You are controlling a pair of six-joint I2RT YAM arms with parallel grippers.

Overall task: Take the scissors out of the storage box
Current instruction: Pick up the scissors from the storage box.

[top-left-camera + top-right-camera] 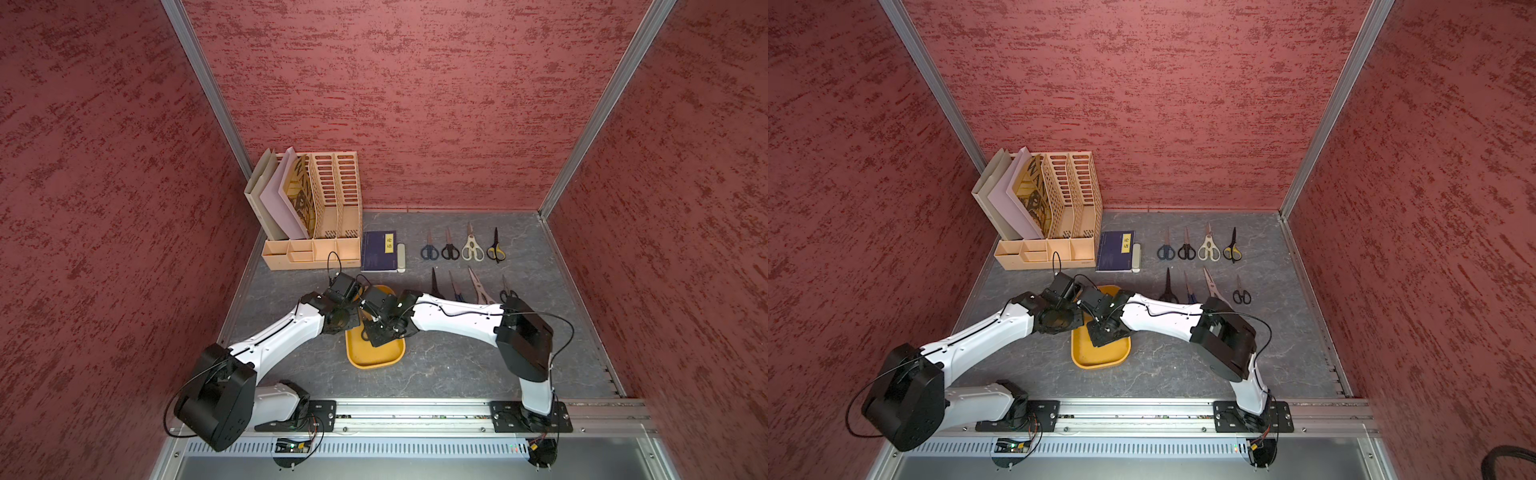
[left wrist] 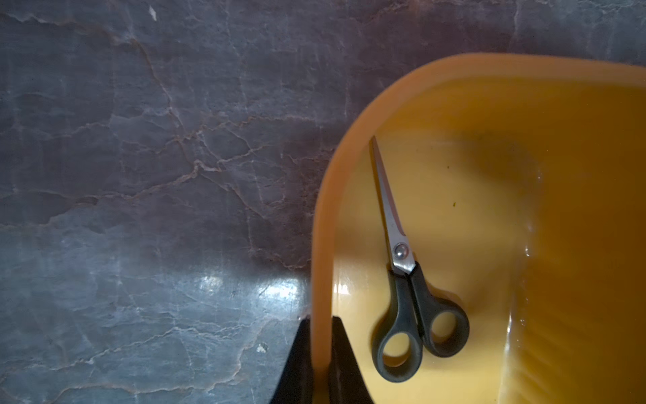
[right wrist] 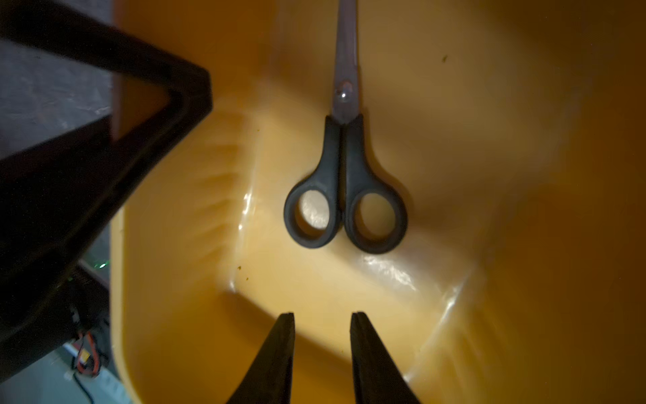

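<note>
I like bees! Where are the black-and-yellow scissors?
In both top views the black-and-yellow-handled metal scissors lie at the right end of the back row, beside the cream-handled scissors.

scissors (image 3: 344,182): we see one black-handled pair mid-frame, flat on the storage box (image 3: 524,140) floor
right gripper (image 3: 322,316): jaws apart, empty, short of the handles

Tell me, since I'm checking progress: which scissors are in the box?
The black-handled pair, lying closed on the box floor; the rest lie on the table.
</note>
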